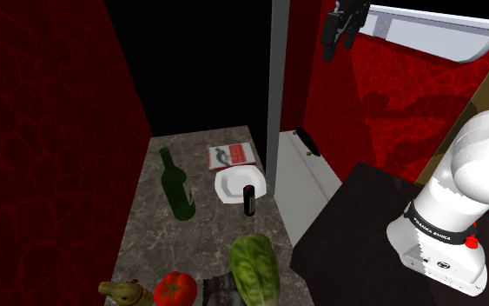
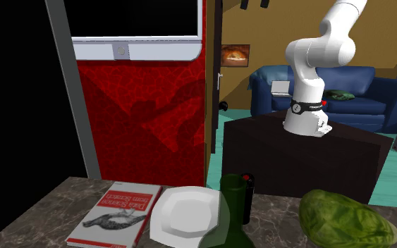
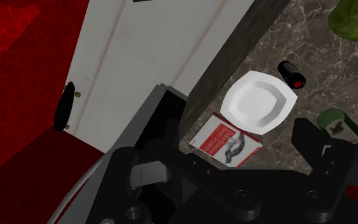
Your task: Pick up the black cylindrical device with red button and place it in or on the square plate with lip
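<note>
Device [image 2: 247,184] is half hidden behind the bottle [image 2: 233,208]; it's seen just beside the plate [image 1: 232,184], well apart from the spread gripper [image 1: 340,42].

Light is soft and uneven, with no glare anywhere. The red vein-patterned wall [image 1: 390,96] carries broad, soft-edged shadows on the right of the shoulder view, and the second exterior view shows them too. The glossy white robot arm [image 1: 481,161] and the white square plate with a lip [image 1: 234,184] are brightest. The grey-brown marbled counter [image 1: 155,235] lies dim. Far behind it stands a pure black area [image 1: 208,61].
</note>
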Tool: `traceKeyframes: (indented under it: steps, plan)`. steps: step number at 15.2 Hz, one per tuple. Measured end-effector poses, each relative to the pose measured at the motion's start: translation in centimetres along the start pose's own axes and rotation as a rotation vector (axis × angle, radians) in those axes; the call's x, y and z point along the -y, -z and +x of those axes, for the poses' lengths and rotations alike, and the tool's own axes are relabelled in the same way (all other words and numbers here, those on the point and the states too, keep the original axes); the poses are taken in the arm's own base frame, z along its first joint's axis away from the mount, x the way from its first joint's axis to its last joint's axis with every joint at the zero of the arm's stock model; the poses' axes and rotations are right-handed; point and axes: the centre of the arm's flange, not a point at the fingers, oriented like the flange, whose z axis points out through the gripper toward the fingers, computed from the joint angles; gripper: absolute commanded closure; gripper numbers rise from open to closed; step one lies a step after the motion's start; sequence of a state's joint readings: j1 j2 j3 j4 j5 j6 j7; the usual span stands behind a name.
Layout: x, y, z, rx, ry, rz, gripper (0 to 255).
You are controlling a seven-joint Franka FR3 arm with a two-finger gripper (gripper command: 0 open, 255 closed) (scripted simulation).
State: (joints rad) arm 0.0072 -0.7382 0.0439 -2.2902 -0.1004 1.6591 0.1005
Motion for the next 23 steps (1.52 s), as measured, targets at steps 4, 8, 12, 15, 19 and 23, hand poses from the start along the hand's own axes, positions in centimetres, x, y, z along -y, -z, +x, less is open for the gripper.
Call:
traceKeyframes:
  steps: [4, 8, 12, 15, 19, 23]
  plan:
    - [1.2, -2.3, 0.8, 0.012, -0.005, 0.006, 0]
    - [3.8, -6.9, 2.2, 0.032, -0.014, 0.016, 0]
    - [6.1, -11.6, 3.3, 0.052, -0.025, 0.027, 0]
    - [7.6, -14.8, 4.3, 0.067, -0.032, 0.036, 0]
    - [10.0, -19.2, 5.1, 0.088, -0.043, 0.047, 0]
    - [12.9, -23.8, 6.4, 0.108, -0.053, 0.058, 0]
